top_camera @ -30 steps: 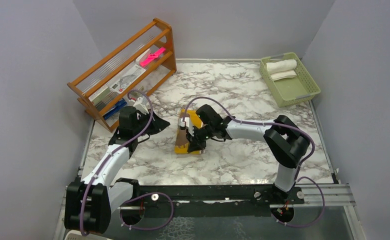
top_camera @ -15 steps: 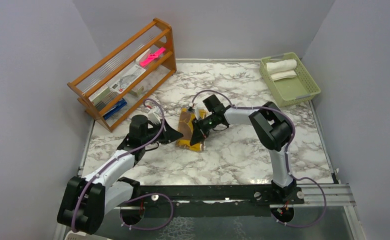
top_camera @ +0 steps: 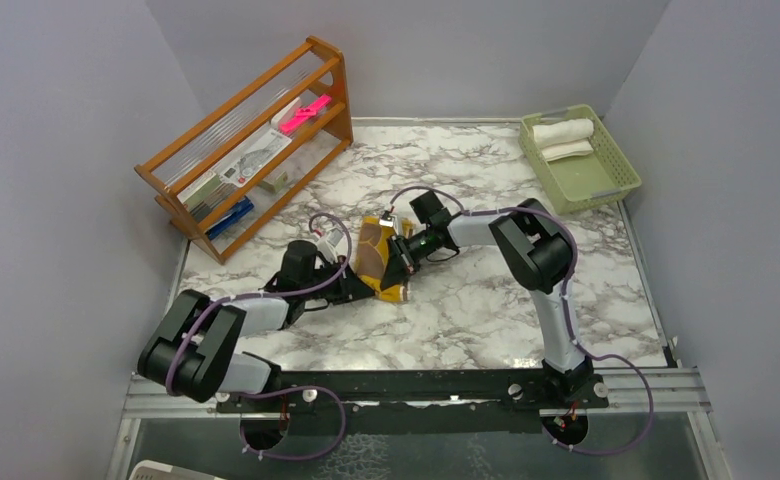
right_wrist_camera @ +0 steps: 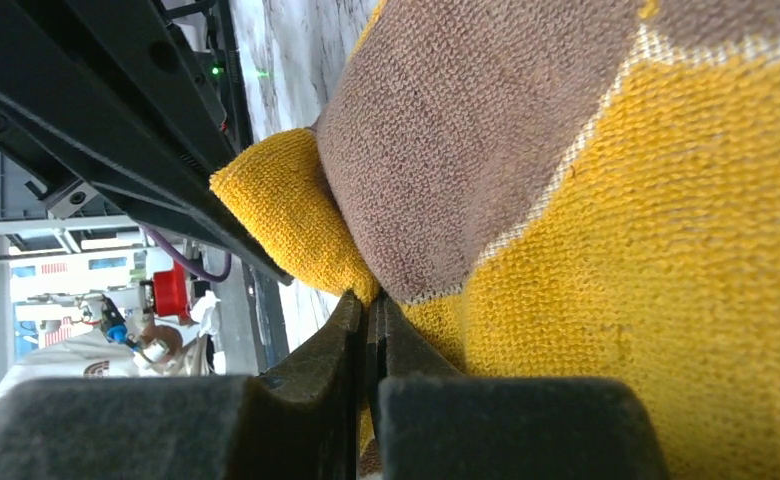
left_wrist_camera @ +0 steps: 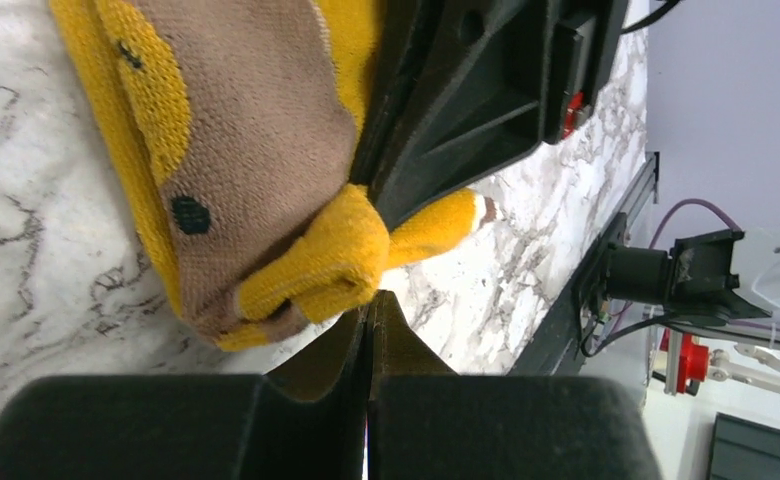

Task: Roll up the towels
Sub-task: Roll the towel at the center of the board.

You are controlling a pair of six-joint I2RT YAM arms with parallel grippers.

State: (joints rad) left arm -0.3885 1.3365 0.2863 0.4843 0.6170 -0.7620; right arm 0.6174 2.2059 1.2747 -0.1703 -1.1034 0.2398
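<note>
The left gripper (left_wrist_camera: 369,312) is closed tight, its tips touching the folded yellow corner of the mustard towel (top_camera: 374,258), which lies bunched mid-table. The right gripper (right_wrist_camera: 370,303) is closed too, its tips pressed into that towel's brown-and-yellow face from the other side. The cream towel (top_camera: 563,131) lies in the green basket (top_camera: 588,182).

Arms low, angled inward; left pincer (left_wrist_camera: 371,312), right pincer (right_wrist_camera: 368,318) closed.
</note>
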